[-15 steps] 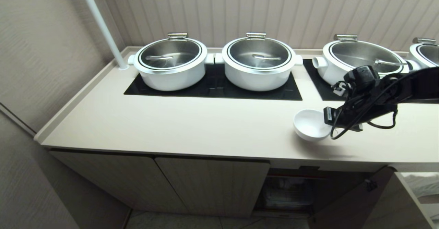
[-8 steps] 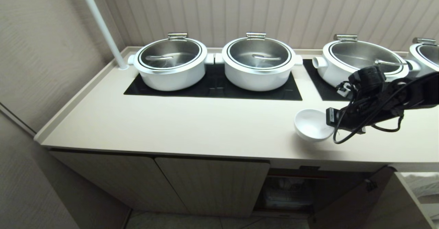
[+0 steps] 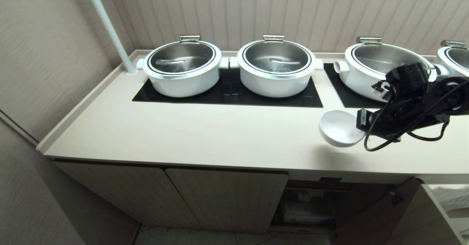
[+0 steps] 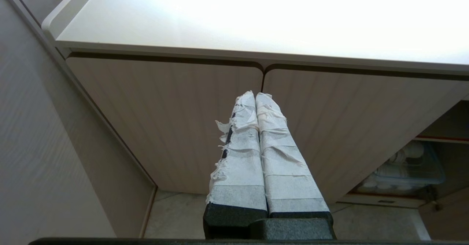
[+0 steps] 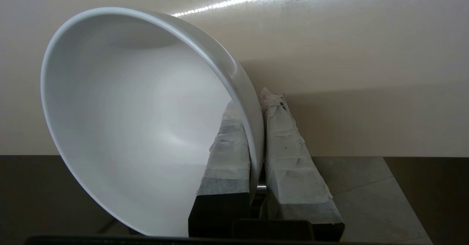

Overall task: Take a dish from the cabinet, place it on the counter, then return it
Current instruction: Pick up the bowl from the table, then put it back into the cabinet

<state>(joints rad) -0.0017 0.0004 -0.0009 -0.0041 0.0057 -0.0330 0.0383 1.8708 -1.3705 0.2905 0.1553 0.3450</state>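
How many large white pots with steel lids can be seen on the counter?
4. All stand in a row at the back of the counter: first pot leftmost, second pot, third pot, fourth pot cut off by the right edge. More may stand beyond.

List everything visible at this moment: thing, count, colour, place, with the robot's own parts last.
dish: one, white, tilted over the counter's right part, rim pinched.
counter: one, beige, across the head view.
pots: four, white with steel lids, along the counter's back.
glass panels: two seen, black, under the pots.
cabinet: one, beige, below the counter, right door open.
pole: one, white, back left corner.
right claw: shut on the dish's rim.
left claw: shut, facing the cabinet doors.
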